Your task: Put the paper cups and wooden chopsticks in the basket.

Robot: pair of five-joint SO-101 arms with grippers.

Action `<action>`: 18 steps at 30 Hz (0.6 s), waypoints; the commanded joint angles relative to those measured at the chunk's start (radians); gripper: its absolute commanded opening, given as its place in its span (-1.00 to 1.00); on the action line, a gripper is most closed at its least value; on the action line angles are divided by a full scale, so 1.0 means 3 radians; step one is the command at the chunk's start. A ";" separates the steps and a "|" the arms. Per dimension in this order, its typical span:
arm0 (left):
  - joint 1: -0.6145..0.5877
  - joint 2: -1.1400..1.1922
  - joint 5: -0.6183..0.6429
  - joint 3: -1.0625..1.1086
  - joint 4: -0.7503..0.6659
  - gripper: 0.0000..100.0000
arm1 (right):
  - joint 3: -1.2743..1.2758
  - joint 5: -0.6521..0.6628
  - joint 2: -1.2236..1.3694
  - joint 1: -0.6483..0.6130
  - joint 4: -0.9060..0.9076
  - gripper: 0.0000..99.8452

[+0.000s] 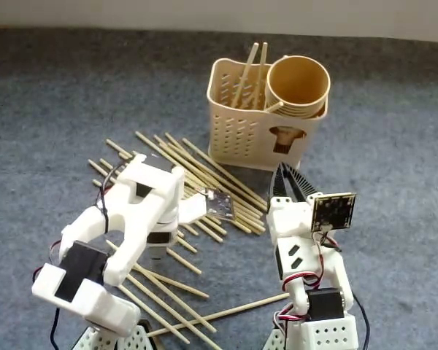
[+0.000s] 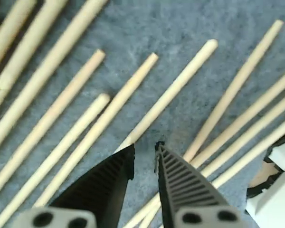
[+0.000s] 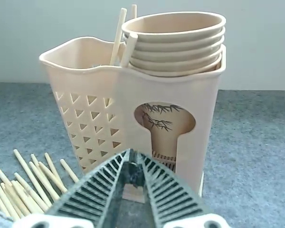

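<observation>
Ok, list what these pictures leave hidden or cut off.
1. High view: the left arm covers part of the loose chopsticks, so their count is unclear.
2. Right wrist view: the basket wall mostly hides the paper cups below their rims and the lower parts of the chopsticks inside.
3. Left wrist view: the frame edges cut most chopsticks, and the left gripper hides one's end.

Basket (image 1: 237, 135) standing at the surface's (image 1: 401, 189) rear; paper cups (image 1: 299, 86) nesting in its right side, chopsticks (image 1: 246, 73) leaning in its left; loose chopsticks (image 1: 204, 171) lying before it, leftward.
</observation>
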 commanded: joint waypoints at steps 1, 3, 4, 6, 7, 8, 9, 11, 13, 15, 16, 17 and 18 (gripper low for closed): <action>0.0069 -0.0146 -0.0056 -0.0212 0.0286 -0.82 | 0.0412 0.0046 -0.0059 0.0013 0.0008 -0.99; 0.0069 -0.0248 -0.0056 -0.0269 0.0363 -0.82 | 0.0412 0.0046 -0.0059 0.0013 0.0008 -0.99; 0.0069 -0.0304 -0.0056 -0.0284 0.0373 -0.82 | 0.0412 0.0046 -0.0059 0.0013 0.0008 -0.99; 0.0069 -0.0386 -0.0056 -0.0289 0.0373 -0.82 | 0.0412 0.0046 -0.0059 0.0013 0.0008 -0.99; 0.0069 -0.0417 -0.0056 -0.0289 0.0368 -0.82 | 0.0412 0.0046 -0.0059 0.0013 0.0008 -0.99; 0.0069 -0.0432 -0.0056 -0.0279 0.0358 -0.82 | 0.0412 0.0046 -0.0059 0.0013 0.0008 -0.99; 0.0069 -0.0437 -0.0056 -0.0274 0.0353 -0.81 | 0.0412 0.0046 -0.0059 0.0013 0.0008 -0.99; 0.0074 -0.0437 -0.0056 -0.0269 0.0348 -0.75 | 0.0412 0.0046 -0.0059 0.0013 0.0008 -0.99; 0.0074 -0.0437 -0.0056 -0.0263 0.0348 -0.73 | 0.0412 0.0046 -0.0059 0.0013 0.0008 -0.99; 0.0074 -0.0437 -0.0056 -0.0258 0.0261 -0.72 | 0.0412 0.0046 -0.0059 0.0013 0.0008 -0.99; 0.0074 -0.0437 -0.0056 -0.0258 0.0220 -0.72 | 0.0412 0.0046 -0.0059 0.0013 0.0008 -0.99; 0.0074 -0.0432 -0.0056 -0.0258 0.0184 -0.72 | 0.0412 0.0046 -0.0059 0.0013 0.0008 -0.99; 0.0074 -0.0432 -0.0056 -0.0258 0.0143 -0.72 | 0.0412 0.0046 -0.0059 0.0013 0.0008 -0.99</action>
